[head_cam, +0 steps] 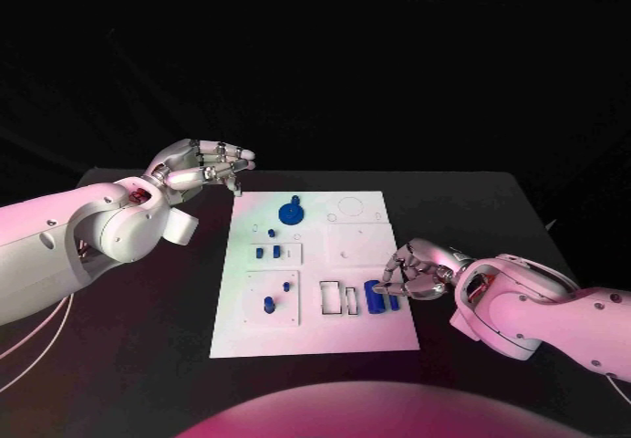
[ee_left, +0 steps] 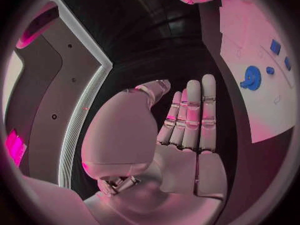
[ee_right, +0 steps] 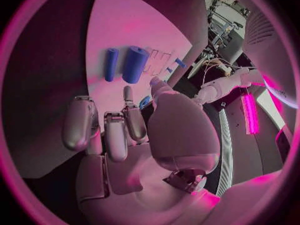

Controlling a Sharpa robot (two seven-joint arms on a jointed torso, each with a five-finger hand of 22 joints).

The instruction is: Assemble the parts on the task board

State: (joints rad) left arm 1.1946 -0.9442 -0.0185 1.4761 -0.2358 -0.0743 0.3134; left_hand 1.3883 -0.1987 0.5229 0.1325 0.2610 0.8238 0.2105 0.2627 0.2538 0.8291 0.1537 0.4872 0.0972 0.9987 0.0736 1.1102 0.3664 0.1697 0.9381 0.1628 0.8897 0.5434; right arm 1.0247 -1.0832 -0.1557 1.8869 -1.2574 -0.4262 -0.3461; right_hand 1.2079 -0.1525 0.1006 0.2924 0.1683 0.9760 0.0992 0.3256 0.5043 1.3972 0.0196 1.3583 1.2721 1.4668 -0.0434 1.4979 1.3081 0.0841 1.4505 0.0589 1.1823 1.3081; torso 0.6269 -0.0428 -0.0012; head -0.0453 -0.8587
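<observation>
Head view, left to right: the left hand [head_cam: 200,167] hovers off the far left corner of the task board [head_cam: 315,333], fingers loosely apart and holding nothing; the left wrist view shows its palm flat and bare. On the board, a blue gear [head_cam: 291,213] lies near the far edge, small blue pieces [head_cam: 270,251] sit in the middle, and two blue cylinders lie near the right edge. The right hand [head_cam: 418,271] is beside those cylinders with fingers curled; it is not pinching anything. The step appears to be an approach to the cylinders; the next move calls for a secure pinch.
</observation>
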